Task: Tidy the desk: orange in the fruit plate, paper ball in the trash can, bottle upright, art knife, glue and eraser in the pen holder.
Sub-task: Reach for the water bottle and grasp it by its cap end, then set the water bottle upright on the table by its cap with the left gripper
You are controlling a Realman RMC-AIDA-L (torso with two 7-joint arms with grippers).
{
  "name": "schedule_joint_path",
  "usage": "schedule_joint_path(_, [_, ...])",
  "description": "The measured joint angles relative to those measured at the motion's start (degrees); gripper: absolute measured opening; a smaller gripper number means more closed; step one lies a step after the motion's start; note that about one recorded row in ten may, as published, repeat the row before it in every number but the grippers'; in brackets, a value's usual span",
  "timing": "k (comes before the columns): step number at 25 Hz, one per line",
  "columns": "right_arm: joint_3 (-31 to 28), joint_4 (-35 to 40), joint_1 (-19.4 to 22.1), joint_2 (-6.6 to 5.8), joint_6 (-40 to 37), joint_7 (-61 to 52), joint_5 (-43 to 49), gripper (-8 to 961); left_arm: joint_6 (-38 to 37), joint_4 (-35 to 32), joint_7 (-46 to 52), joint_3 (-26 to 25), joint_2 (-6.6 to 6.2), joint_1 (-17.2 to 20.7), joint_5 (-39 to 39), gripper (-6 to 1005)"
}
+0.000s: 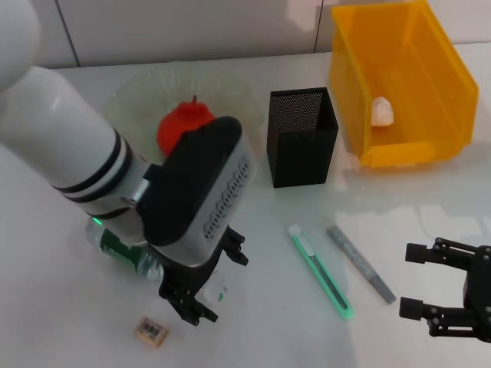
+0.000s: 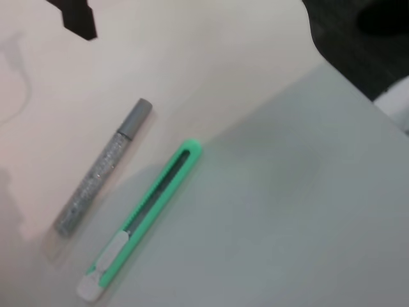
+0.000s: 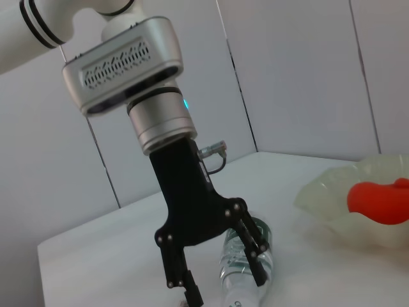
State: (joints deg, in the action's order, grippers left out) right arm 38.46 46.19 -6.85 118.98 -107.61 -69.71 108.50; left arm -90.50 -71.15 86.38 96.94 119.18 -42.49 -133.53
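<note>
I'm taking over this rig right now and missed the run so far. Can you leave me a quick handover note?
Left gripper: open, straddling the lying bottle, not yet closed on it.
Right gripper: open, empty, parked at the near right of the desk.
Done: orange in the fruit plate; paper ball in the yellow trash can.
Left: stand the bottle upright; put the art knife, the glue and the eraser into the black pen holder. The knife and glue lie side by side in front of the holder; the eraser lies near the front edge, by the left gripper.
</note>
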Motion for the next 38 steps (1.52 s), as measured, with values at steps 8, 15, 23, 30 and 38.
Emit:
schedule_joint_path(8, [0.0,-0.4,-0.1,0.08,-0.2,-0.2,0.0,839,3.2,3.4,1.9,6.7,0.00,-3.3,-3.7,829])
schedule_joint_path(15, [-0.1,-1.5,-0.7,0.11,0.3,-0.1,0.0,838,4.5,4.0,2.0,8.3,-0.01,-3.7,-4.2,828])
schedule_joint_path(23, [-0.3,-1.6,-0.7,0.11,0.4,-0.2,0.0,838,6.5,4.5,1.6,11.1,-0.01,-4.2,-4.2,799])
schedule_joint_path(30, [-0.3,-2.5,-0.7,0.08,0.7,-0.2,0.0,838,7.7,4.7,1.7,12.1,0.00,-4.7,-4.3,574])
schedule_joint_path(38, [-0.3,-2.9,-0.8,0.02,1.3,-0.1,-0.1,838,5.3,3.4,2.0,9.3,0.00,-4.9,-2.1,445])
